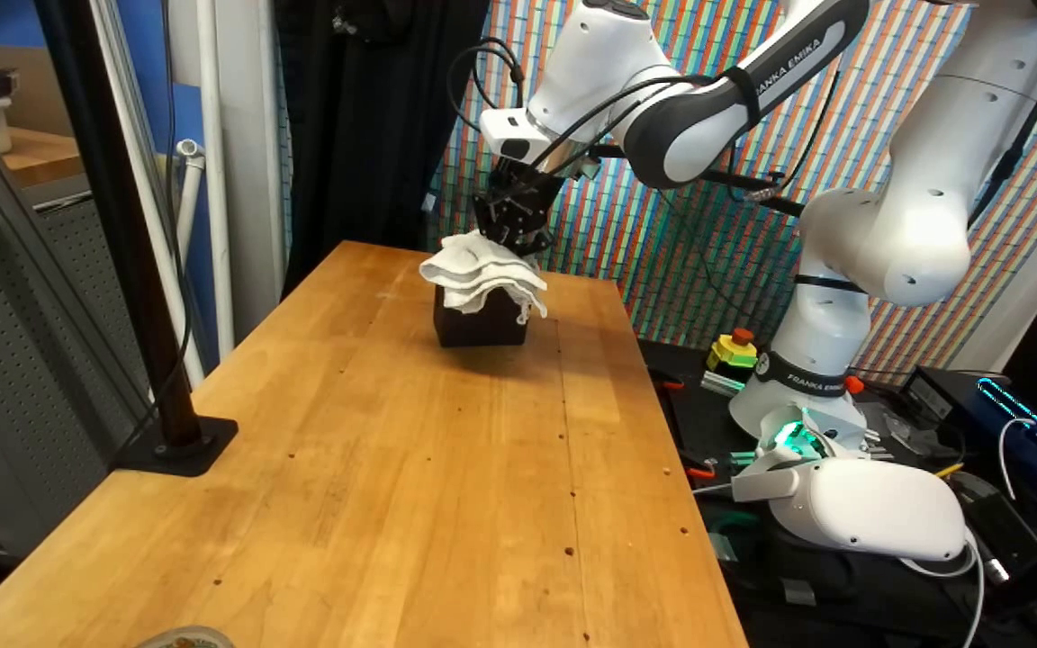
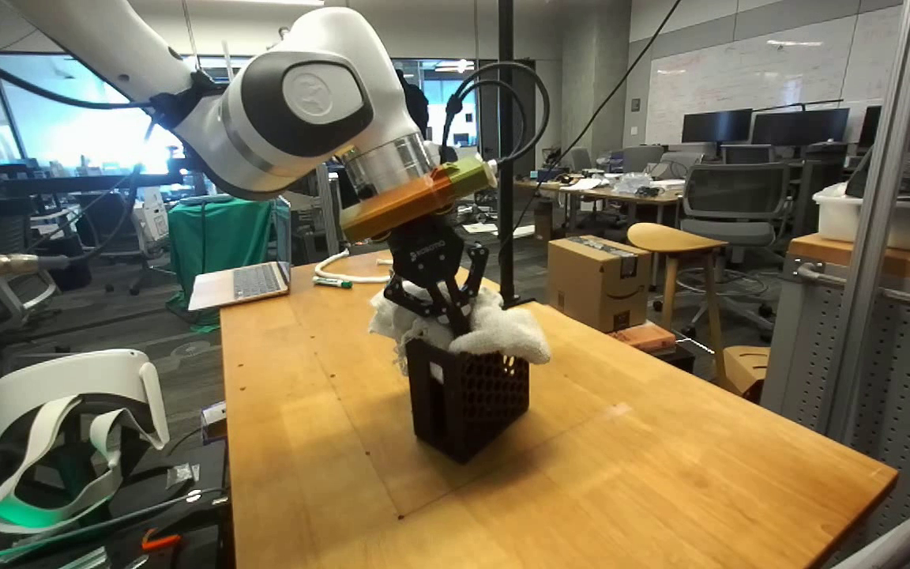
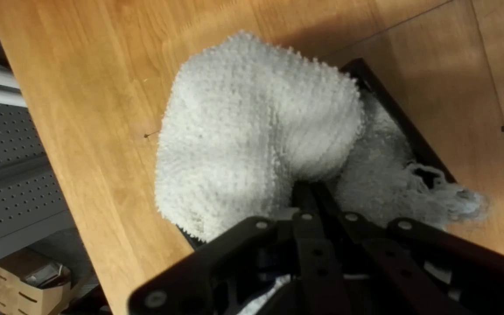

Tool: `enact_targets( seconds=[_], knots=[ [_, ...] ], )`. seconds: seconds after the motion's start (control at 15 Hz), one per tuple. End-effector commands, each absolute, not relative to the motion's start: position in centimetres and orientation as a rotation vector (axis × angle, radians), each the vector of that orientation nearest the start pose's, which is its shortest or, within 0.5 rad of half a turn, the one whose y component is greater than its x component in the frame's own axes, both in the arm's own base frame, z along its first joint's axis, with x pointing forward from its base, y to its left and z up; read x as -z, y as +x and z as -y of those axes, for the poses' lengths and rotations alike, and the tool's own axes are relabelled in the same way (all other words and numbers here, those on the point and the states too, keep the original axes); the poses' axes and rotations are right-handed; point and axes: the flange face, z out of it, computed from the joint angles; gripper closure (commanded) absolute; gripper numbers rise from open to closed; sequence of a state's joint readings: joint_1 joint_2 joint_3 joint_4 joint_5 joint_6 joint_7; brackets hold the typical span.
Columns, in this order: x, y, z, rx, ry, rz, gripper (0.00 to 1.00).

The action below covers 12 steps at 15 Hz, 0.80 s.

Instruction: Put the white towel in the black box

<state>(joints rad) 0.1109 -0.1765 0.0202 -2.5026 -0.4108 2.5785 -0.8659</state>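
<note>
The black box [image 1: 481, 329] stands upright on the wooden table; it also shows in an exterior view [image 2: 467, 403] with perforated sides. The white towel [image 1: 482, 270] is bunched over the box's open top and hangs over its rim, as seen in both exterior views [image 2: 506, 332]. In the wrist view the towel [image 3: 234, 131] covers most of the opening, and part of the box's dark rim [image 3: 403, 118] shows. My gripper [image 2: 459, 322] is above the box, pointing down into the towel. Its fingers [image 3: 311, 188] are close together, with the tips hidden in a towel fold.
A black pole on a base plate [image 1: 178, 447] stands at the table's edge. A laptop [image 2: 246, 283], a green marker [image 2: 334, 282] and a white cord [image 2: 336, 267] lie at the table's end. A bowl-like rim [image 1: 187, 638] shows at the bottom. A white headset [image 1: 879, 508] is beside the table.
</note>
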Motion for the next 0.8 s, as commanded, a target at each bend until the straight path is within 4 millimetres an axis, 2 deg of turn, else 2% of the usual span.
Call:
enact_targets(
  seconds=[0.0,0.27,0.73],
  knots=[
    [-35.7,46.8,-6.3,0.159,-2.648,2.102,0.93],
    [-33.1,47.0,-5.9,0.105,-2.55,2.038,0.93],
    [-32.7,47.3,-5.2,0.156,-2.463,1.917,0.94]
  ],
)
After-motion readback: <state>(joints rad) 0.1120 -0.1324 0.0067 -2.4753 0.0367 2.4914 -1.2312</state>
